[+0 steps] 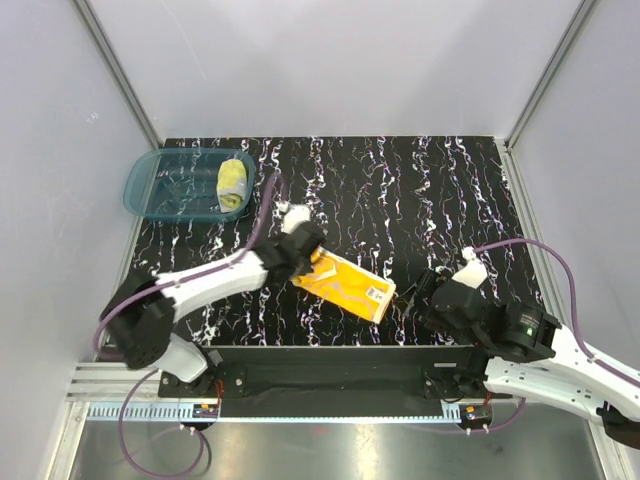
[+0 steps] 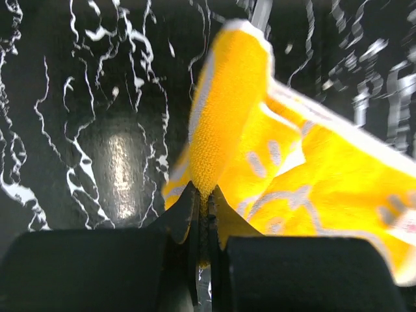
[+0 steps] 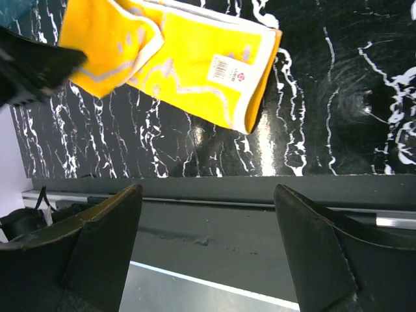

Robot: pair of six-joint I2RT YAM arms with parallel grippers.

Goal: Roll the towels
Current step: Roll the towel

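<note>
**Layout**
- Table: black with white veining.
- Basin: translucent teal, at the table's far-left corner.
- Orange towel: lies on the table near the front edge, about centre. It runs diagonally between the two grippers. Most of it lies flat, but the left end is lifted and doubled over.
- Pale yellow towel: a compact roll inside the basin, against its right side. I judge this one finished.
- Left gripper: fingers pressed together, pinching the raised left edge of the orange towel. In the left wrist view the cloth stands up straight out of the closed tips.
- Right gripper: fingers spread wide and holding nothing. It hovers just beside the towel's right end, above the table's front edge.
- Label: a small white printed tag near the towel's right end.

**Step in hand (judgement)**
The roll of the second towel is at its start. The first turn is only gathered, not yet laid over.

**Next move calls for**
- The pinched edge needs carrying over toward the labelled end, with the fold kept tight and square to the towel's long sides.
- The cloth lies slantwise, so the roll could skew.
- The free right gripper could pin the far end to stop it sliding.

**Count**
- Table: 1
- Basin: 1
- Towels: 2 (1 rolled, 1 not)
- Grippers: 2
- Label: 1
</note>
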